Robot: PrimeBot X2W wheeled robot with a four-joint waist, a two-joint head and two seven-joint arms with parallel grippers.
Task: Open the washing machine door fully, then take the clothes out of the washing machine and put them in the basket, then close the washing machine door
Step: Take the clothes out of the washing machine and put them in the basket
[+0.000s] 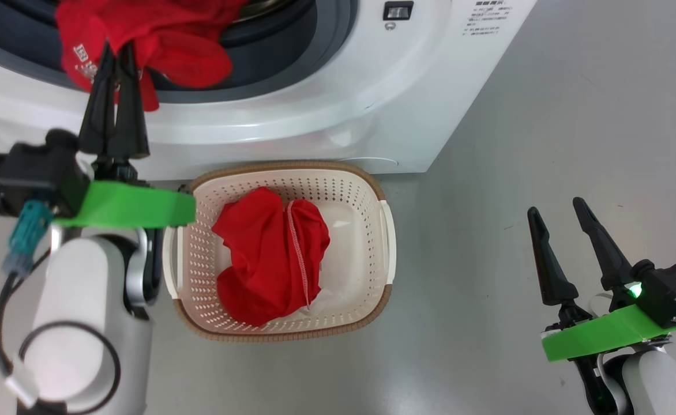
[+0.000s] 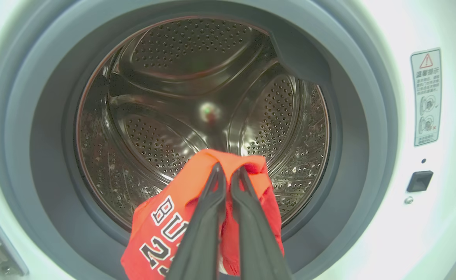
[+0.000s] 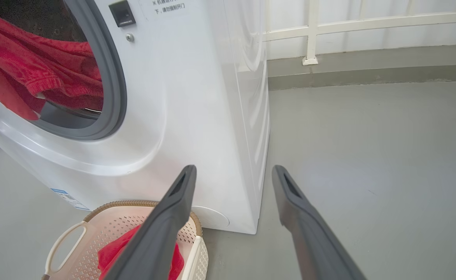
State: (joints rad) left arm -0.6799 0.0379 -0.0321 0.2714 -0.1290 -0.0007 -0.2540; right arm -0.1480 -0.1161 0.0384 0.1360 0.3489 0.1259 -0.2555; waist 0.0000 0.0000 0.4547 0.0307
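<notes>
My left gripper is shut on the red "BULLS 23" jersey at the mouth of the white washing machine. In the left wrist view the same gripper pinches the jersey in front of the perforated steel drum; the jersey hangs over the grey rubber ring. A second red garment lies in the cream basket on the floor below the opening. My right gripper is open and holds nothing, low at the right, apart from the basket. The door is partly in view at the left.
Grey floor spreads to the right of the machine and basket. A white railing and low kerb run along the back in the right wrist view. A warning label and a latch slot sit on the machine's front.
</notes>
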